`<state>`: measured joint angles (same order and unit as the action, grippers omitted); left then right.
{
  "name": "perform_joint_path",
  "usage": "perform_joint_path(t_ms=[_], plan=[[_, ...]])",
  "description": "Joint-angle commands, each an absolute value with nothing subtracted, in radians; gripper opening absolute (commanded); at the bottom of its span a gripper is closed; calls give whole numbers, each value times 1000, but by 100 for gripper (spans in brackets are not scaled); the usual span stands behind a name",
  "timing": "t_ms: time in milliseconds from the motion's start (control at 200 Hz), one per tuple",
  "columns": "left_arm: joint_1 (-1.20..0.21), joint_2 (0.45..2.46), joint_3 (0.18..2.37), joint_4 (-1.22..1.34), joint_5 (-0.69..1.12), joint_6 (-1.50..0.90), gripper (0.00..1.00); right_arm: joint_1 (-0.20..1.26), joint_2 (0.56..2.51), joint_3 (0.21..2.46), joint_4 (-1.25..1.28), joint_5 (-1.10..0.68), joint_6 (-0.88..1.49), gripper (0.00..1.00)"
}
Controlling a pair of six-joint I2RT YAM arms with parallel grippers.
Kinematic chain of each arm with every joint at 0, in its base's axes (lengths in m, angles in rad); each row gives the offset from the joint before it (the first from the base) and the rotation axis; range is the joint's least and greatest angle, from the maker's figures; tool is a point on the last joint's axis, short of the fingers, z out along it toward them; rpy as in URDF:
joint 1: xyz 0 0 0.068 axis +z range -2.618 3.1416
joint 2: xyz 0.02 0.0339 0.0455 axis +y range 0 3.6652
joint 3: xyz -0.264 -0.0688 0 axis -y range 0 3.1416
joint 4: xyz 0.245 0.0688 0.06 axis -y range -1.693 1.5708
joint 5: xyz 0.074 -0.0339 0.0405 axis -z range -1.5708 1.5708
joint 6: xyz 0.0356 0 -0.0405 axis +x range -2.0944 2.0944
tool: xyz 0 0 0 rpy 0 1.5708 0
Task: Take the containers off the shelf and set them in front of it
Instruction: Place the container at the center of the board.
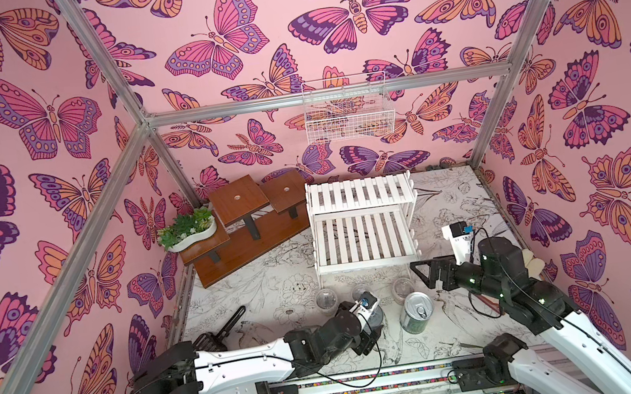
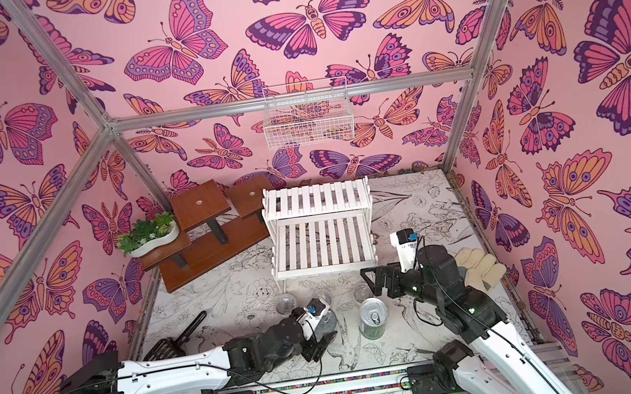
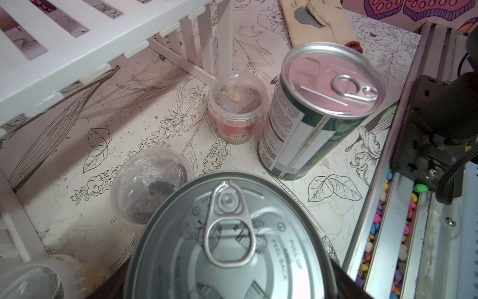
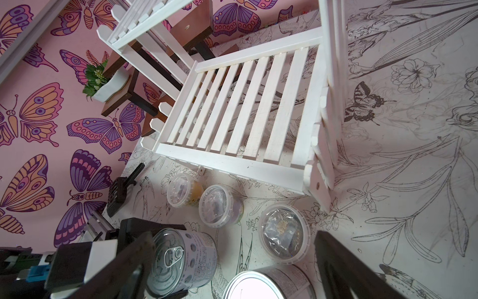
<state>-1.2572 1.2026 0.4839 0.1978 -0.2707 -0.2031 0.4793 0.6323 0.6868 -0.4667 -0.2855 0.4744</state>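
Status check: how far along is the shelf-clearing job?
Done: both tiers of the shelf are bare. The yellow tub, purple tub, orange tub and green-striped can stand on the table in front of it. In hand: the left gripper is closed around the pale-labelled can, upright beside them, seemingly on the table. Left: release it and back away. The right gripper is open and empty.

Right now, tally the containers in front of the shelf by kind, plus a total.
Tubs: 3 (yellow tub, purple tub, orange tub)
Cans: 2 (green can, pale can)
Total: 5
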Motion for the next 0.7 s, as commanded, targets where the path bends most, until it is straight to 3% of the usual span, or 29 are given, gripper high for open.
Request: perform_joint_path(t_ms=[0,441,691], plan=[[-1259,1225,455,292,-322,-217,73,474,632,703,-438,-278,483,99],[-1227,1384,436,429,-293,-226,73,474,626,713,-457,-268,470,99],[-1226,1390,433,431,-300,-233,86,473,620,711,-463,-269,465,99]])
